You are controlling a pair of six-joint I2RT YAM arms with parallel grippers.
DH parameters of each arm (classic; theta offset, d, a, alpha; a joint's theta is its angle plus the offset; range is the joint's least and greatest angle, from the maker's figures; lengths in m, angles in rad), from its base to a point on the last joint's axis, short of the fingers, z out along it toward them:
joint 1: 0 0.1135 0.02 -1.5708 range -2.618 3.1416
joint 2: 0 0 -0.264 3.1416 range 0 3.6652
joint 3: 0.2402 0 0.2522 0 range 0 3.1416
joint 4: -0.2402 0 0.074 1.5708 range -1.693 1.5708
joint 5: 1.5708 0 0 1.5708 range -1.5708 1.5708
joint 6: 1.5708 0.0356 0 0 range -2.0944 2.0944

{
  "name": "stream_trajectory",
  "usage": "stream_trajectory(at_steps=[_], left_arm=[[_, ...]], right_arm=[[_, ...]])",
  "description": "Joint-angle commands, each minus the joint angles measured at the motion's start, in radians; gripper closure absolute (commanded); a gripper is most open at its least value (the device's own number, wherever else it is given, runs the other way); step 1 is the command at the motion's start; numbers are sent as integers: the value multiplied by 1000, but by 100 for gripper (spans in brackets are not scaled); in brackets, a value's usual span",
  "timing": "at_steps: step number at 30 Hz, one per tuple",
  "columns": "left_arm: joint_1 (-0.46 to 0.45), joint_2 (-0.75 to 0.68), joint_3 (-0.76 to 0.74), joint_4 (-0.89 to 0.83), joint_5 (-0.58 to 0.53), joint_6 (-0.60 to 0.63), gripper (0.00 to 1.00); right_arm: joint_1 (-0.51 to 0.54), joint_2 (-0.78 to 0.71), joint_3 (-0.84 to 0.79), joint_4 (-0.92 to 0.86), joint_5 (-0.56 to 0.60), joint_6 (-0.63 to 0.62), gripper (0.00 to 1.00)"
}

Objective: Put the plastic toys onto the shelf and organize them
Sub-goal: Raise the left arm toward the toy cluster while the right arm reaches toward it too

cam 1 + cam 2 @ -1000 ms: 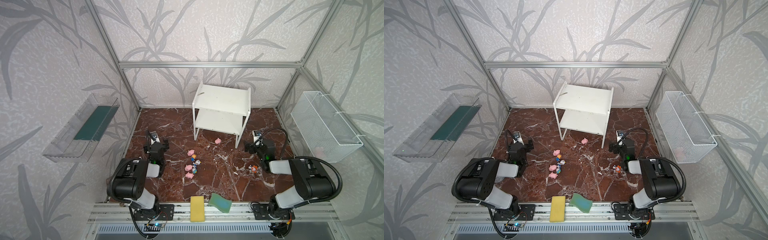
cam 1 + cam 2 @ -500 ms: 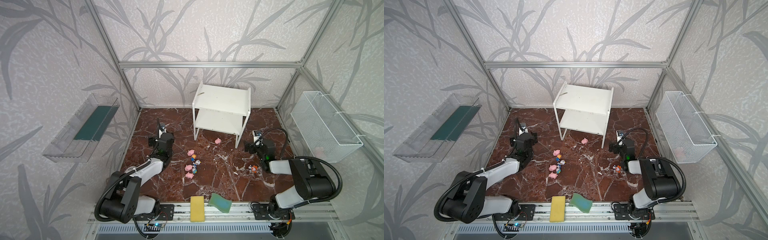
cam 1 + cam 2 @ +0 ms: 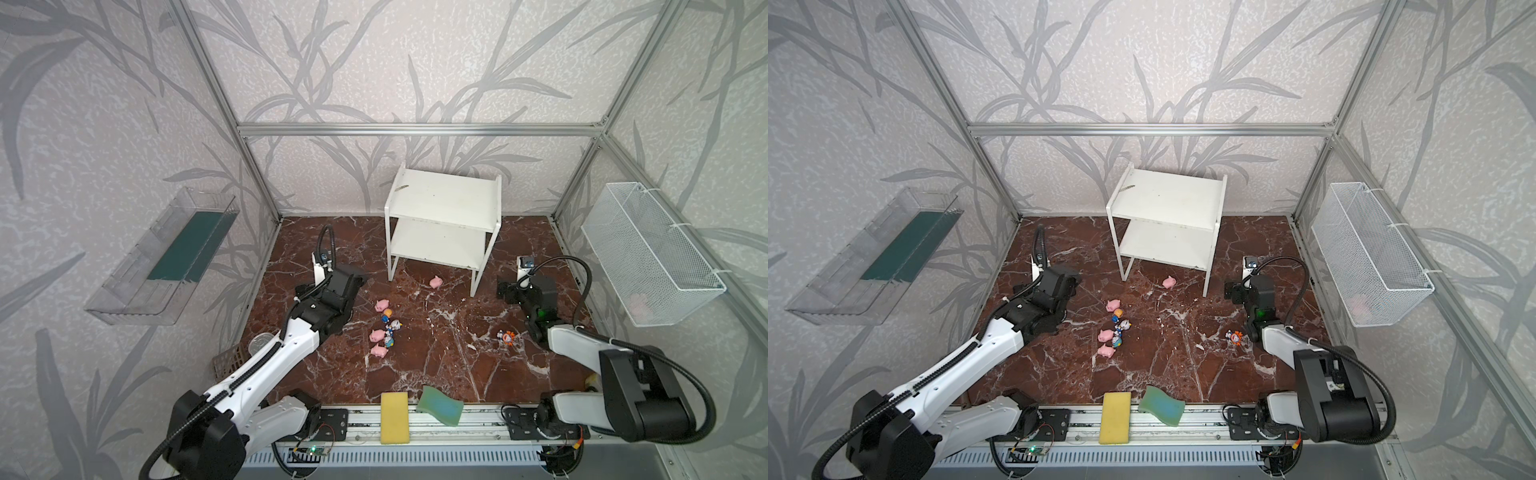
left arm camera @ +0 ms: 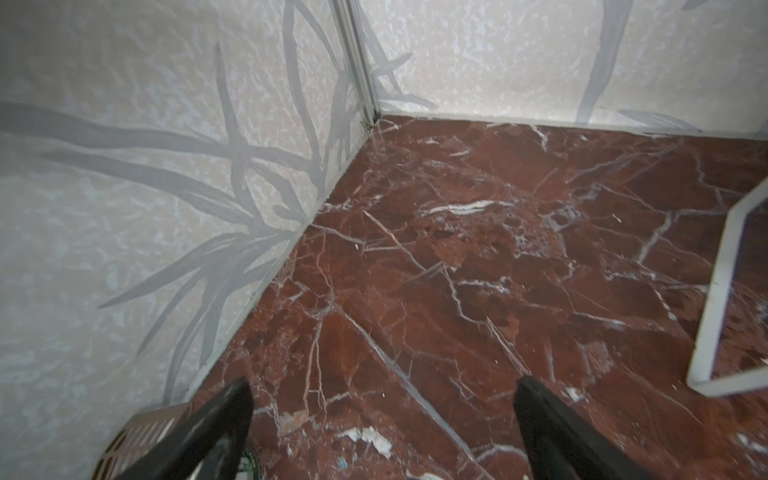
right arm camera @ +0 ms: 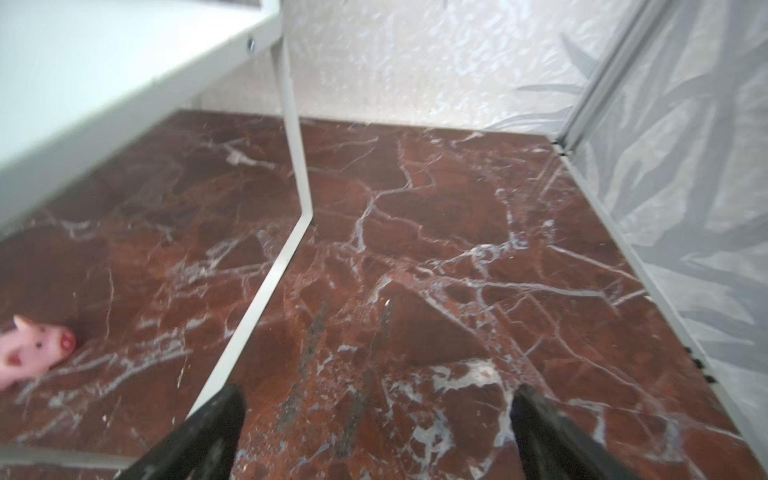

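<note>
A red-brown marble floor [image 3: 436,365], veined white, fills the lower middle of both top views, boxed in by grey leaf-print wallpaper [image 3: 374,62] and aluminium framing [image 3: 415,129]. The white shelf [image 3: 444,199] stands at centre near the back wall [image 3: 332,174]; the plastic toys [image 3: 388,328] lie on the floor below it, mostly clustered left of centre. The left gripper [image 4: 382,388] and right gripper [image 5: 376,392] both point at marble, jaws spread wide.

Red marble table [image 3: 436,374]: current load.
White shelf [image 3: 444,199] stands at the back. One pig [image 3: 435,282] just in front of it; three pigs [image 3: 377,335] and a few figurines [image 3: 394,325] clustered left of centre; another figurine [image 3: 507,336] apart, right. Yellow sponge [image 3: 394,417] and green sponge [image 3: 439,411] at front edge.
</note>
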Motion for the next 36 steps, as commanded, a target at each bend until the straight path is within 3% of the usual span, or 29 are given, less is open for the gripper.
stream_trajectory(at_steps=[1, 4, 8, 13, 18, 20, 26, 32, 36], left_arm=[[-3, -31, -14, -162, 205, -133, 1], [-6, -34, -27, -184, 327, -148, 1], [-10, -28, -21, -223, 446, -118, 1], [-10, -21, -18, -202, 600, -35, 1], [-10, -8, -33, -172, 678, -45, 1], [-11, -8, -46, -154, 690, -55, 1], [-12, -4, -81, -98, 773, -57, 1], [-49, 29, -76, -76, 815, -28, 1], [-67, 74, -58, -68, 831, -14, 5]], right_arm=[[48, -148, 102, -416, 235, 146, 1], [80, -238, 171, -686, 335, 179, 1], [136, -324, 235, -944, 321, 229, 1], [347, -371, 267, -1128, 384, 306, 0], [592, -381, 274, -1234, 474, 383, 1], [685, -397, 267, -1221, 471, 368, 4], [879, -383, 213, -1030, 269, 269, 6], [906, -268, 195, -867, 87, 240, 6], [906, -203, 184, -777, 25, 225, 6]])
